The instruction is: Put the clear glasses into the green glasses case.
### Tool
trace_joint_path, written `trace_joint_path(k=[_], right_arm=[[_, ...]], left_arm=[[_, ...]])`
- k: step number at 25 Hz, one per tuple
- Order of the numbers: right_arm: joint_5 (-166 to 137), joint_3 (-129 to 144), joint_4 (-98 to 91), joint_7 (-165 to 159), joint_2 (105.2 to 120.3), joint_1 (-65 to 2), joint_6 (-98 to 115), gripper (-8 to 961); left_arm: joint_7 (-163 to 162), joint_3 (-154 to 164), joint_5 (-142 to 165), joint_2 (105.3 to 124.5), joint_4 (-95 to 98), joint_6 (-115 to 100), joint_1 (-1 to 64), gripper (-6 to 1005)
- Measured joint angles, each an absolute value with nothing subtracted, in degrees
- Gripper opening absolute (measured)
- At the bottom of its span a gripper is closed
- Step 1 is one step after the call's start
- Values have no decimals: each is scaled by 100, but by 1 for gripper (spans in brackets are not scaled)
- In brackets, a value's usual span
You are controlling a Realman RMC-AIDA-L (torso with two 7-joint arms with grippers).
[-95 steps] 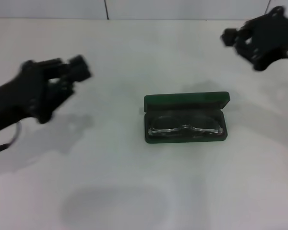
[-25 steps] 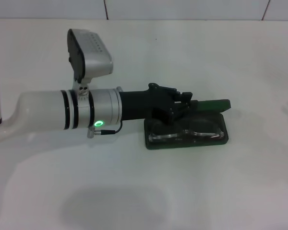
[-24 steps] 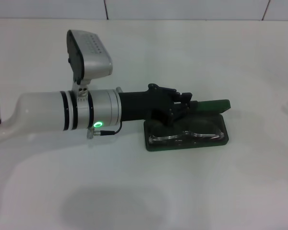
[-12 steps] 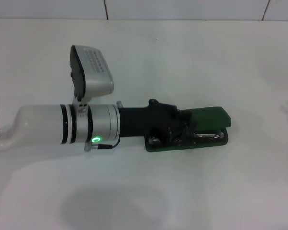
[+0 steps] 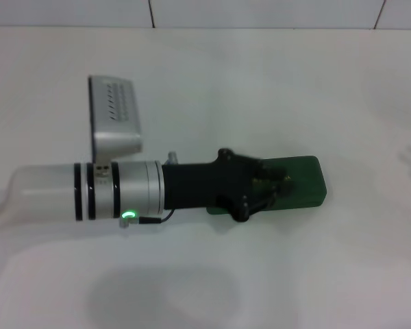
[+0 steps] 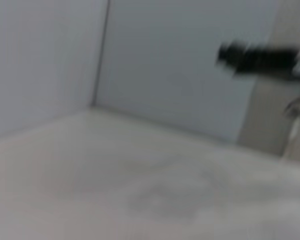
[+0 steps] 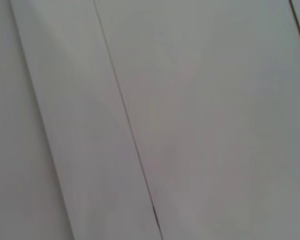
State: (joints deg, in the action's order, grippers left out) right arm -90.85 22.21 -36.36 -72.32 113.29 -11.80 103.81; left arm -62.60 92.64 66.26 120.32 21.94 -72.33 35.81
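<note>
The green glasses case (image 5: 303, 182) lies just right of the table's middle in the head view, with its lid down flat. The clear glasses are hidden; no part of them shows. My left arm reaches in from the left, and its black gripper (image 5: 260, 190) moves just above the left part of the lid, covering it. My right arm is outside the head view. A dark blurred shape (image 6: 255, 56) far off in the left wrist view may be its gripper.
The white table (image 5: 212, 89) spreads all around the case, with a tiled wall along its far edge. My left arm's white forearm (image 5: 89, 199) and its raised grey camera block (image 5: 115, 118) cross the left half of the table. The right wrist view shows only pale panels.
The lid, half raised half a second ago, now lies flat over the tray, hiding the glasses. My left gripper has come down and toward the front with it.
</note>
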Motion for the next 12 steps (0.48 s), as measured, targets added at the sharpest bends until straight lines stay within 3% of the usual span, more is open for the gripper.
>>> trace_joint_path(k=[5, 11, 12], right_arm=[[-9861, 2296, -3669, -7074, 11323, -1360, 10601, 297], [-10340, 3295, -3644, -6862, 11536, -1848, 10773, 311], [-10323, 3583, -3644, -6795, 11562, -1920, 10811, 313]], left_arm=[[-6298, 8665, 6528, 11773, 3040, -8775, 2947, 313], [-6383, 8150, 6671, 11440, 3089, -10070, 2493, 323], [-6514, 8145, 6738, 11404, 3098, -10135, 2459, 363]])
